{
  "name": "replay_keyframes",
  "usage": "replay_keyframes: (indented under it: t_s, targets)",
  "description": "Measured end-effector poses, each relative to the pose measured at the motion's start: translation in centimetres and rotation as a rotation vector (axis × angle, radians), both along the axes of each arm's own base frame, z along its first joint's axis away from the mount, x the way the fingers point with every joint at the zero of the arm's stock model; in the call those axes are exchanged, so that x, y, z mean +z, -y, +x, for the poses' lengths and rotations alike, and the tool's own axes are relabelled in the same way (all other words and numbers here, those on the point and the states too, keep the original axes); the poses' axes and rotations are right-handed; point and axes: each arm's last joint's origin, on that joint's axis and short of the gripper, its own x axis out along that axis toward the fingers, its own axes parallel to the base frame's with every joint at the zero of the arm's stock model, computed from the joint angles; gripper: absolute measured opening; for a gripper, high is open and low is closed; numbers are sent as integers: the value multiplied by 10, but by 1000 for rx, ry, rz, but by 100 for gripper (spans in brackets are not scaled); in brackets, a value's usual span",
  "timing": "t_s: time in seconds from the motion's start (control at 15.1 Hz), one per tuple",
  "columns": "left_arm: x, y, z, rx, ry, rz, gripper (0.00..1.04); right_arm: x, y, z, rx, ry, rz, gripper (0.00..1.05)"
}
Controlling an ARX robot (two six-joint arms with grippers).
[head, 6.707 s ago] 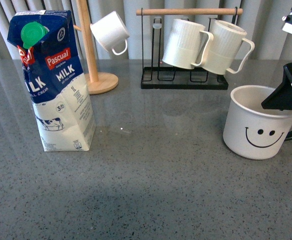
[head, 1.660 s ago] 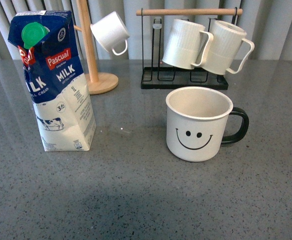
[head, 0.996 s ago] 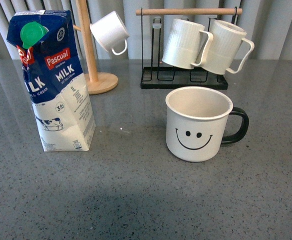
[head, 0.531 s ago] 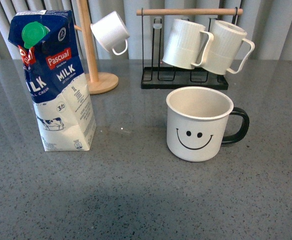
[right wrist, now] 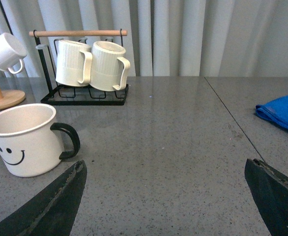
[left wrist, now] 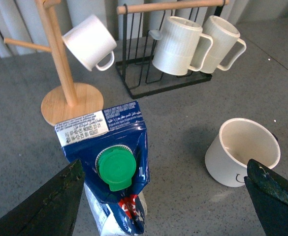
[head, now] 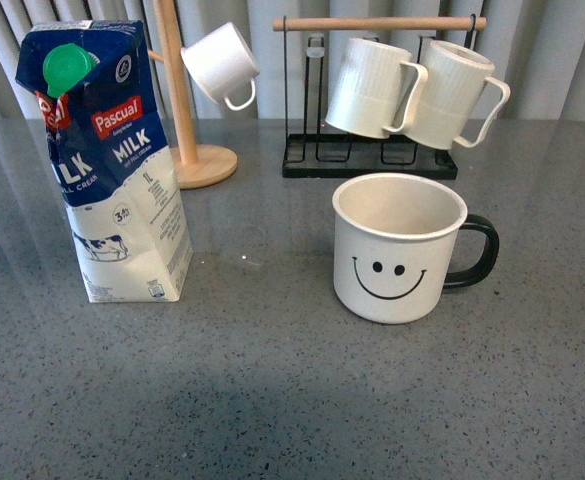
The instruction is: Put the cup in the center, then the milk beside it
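Speckled dark grey tabletop [head: 272,400] before pale grey curtains [head: 547,50]. We see the left gripper [left wrist: 164,168] poised in front of the Pascual milk carton [head: 112,170], its fingers [left wrist: 55,206] spread wide and holding nothing. The carton's green cap [left wrist: 116,168] lies ahead of the gripper, between the fingers and nearer one of them. The smiley-face cup [head: 392,250] stands upright mid-table, well apart from the carton, toward the other finger. The right gripper [right wrist: 163,167], likewise spread and empty, hovers with the cup ahead of it, outside its fingers' span.
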Motion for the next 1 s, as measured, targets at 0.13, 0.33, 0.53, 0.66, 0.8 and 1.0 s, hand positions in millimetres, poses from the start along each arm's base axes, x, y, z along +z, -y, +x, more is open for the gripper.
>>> replay_keyframes:
  t_s: [0.13,0.33,0.53,0.66,0.8,1.0]
  targets:
    - [-5,7,3,82,-52,-36,98,0,0,0,0,0,0,98]
    - [-19,11,12,220,-61,-51,98,0,0,0,0,0,0,98]
    - [-45,11,13,303,-139,-53,98,0,0,0,0,0,0,98]
    - [-53,18,13,295,-153,-61,98,0,0,0,0,0,0,98]
    - [-67,22,16,300,-192,-55,98,0,0,0,0,0,0,98]
    - [-75,22,20,326,-184,-47,89,0,0,0,0,0,0,98]
